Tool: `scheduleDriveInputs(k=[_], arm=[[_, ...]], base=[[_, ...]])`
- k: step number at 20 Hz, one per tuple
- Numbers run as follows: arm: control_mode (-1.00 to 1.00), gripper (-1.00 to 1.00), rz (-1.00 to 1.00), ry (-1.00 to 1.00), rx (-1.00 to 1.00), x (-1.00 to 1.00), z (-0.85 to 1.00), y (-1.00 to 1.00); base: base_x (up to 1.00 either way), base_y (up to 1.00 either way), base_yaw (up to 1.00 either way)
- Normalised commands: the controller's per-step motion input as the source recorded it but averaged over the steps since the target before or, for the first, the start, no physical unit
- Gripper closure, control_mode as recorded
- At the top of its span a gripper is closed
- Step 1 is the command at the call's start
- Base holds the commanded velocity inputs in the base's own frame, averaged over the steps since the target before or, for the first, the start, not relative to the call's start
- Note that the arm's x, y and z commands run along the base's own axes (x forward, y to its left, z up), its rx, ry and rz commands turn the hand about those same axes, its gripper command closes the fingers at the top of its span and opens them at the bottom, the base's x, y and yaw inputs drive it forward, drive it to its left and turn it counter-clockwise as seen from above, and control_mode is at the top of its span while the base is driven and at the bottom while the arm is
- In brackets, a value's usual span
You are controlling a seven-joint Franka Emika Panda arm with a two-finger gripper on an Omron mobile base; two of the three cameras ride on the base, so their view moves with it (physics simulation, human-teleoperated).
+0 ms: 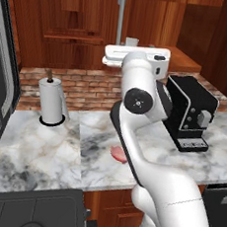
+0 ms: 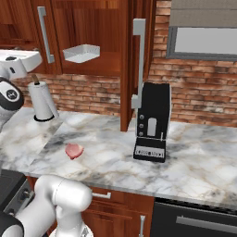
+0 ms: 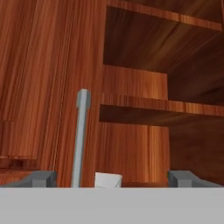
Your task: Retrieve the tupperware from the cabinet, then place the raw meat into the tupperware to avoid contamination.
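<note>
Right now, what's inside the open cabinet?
The tupperware sits on the lower shelf of the cabinet, alone as far as the right base view shows. In the hand view the shelves above look bare. The door and arm cover the rest.

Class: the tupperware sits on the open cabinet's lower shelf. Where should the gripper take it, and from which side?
Probably from the front, through the open doorway, jaws straddling the tupperware across its side walls. It sits upright on the cabinet shelf, its boxy walls giving flat faces; the open gripper already faces it.
</note>
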Motion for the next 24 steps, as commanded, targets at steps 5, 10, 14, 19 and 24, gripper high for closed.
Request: scheduleDriveInputs(k=[5,10,14,19,24], arm=[[-1.0,-1.0,0.0,0.0,0.0,0.36,-0.04,0.04],[-1.0,-1.0,0.0,0.0,0.0,0.36,-0.05,0.06],[-1.0,-1.0,0.0,0.0,0.0,0.34,-0.08,0.09],[-1.0,-1.0,0.0,0.0,0.0,0.34,-0.09,0.11],[-1.0,-1.0,0.0,0.0,0.0,0.35,-0.07,0.06]], base=[[0.0,0.0,0.0],[0.0,0.0,0.0],[0.0,0.0,0.0],[0.0,0.0,0.0],[0.0,0.0,0.0]])
